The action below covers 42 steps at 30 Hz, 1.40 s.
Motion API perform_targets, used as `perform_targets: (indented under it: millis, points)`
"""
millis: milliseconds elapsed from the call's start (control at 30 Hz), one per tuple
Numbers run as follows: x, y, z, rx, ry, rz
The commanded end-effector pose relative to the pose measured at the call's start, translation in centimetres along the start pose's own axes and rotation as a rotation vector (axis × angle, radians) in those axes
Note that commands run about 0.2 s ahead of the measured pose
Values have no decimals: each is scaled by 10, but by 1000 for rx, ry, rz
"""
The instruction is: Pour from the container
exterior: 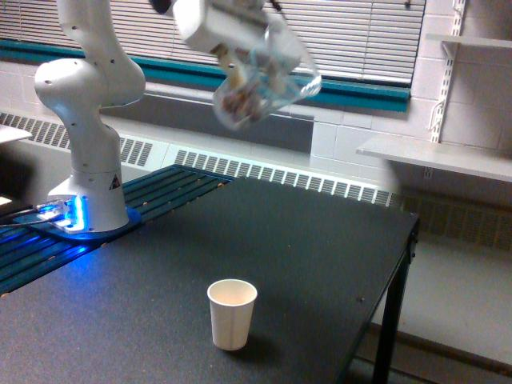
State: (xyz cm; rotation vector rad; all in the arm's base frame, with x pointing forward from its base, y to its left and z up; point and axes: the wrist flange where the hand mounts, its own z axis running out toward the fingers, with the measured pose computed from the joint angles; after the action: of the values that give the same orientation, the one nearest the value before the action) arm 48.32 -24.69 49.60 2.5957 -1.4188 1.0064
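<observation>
container is up high, tilted, brownish bits inside, well above the paper cup on the table. gripper fingers clamp it, i judge; blurred. to pour well: centre mouth over cup, lower, tip slowly. table edge near at exterior view's right; plenty of room around the cup.

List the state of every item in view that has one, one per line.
Clear cup: held up in the air, tilted, brownish contents inside, nothing pouring out that I can see.
Gripper: shut on the clear cup, high above the table.
Paper cup: upright on the black table, open top, looks empty.
Window blinds: down, slats closed.
Robot base: blue light on.
</observation>
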Motion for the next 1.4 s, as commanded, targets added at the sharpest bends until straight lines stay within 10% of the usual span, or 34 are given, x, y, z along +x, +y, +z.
perform_targets:
  millis: [33,1400]
  points:
    - [-13,25,8,-13,-19,-42]
    - [-98,84,53,-175,-146,-141]
